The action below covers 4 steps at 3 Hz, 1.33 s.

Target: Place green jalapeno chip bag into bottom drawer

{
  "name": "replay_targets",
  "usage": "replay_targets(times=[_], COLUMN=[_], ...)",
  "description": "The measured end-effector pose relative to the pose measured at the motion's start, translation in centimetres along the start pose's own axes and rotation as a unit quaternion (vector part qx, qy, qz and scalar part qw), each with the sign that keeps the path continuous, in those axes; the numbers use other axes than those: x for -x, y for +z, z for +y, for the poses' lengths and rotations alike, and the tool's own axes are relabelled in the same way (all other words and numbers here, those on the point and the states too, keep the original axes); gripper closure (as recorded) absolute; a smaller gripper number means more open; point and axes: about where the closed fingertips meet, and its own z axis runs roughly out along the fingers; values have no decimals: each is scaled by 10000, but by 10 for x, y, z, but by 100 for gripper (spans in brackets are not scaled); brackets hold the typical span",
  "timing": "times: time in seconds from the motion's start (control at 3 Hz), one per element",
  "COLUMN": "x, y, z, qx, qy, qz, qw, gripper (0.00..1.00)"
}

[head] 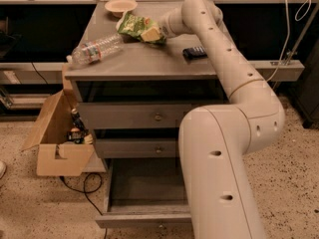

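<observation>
The green jalapeno chip bag (133,26) lies on the grey cabinet's top (149,59), towards the back, left of centre. My gripper (153,33) is at the bag's right end and touches it, with the arm reaching in from the right. The bottom drawer (142,219) is pulled out at floor level, and its tray looks empty. My arm's lower part hides the drawer's right side.
A clear plastic bottle (95,49) lies on its side at the top's left edge. A small bowl (121,6) sits at the back. A dark wrapped bar (194,52) lies right of the bag. The two upper drawers (149,116) are closed. An open cardboard box (60,138) stands on the floor to the left.
</observation>
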Motion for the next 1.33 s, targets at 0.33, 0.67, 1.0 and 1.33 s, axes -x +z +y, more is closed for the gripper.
replay_targets(times=[0.33,0.67,1.0,1.33], x=[7,25,51,73], y=[-10,-34,-79,-125], z=[-11,-24,-32,-22], qx=[-88,-191,-239,28], qy=[147,249,242,154], qz=[-258,-780,-1457,-2145], qw=[9995,9965,9887,9766], gripper=[72,95,100,100])
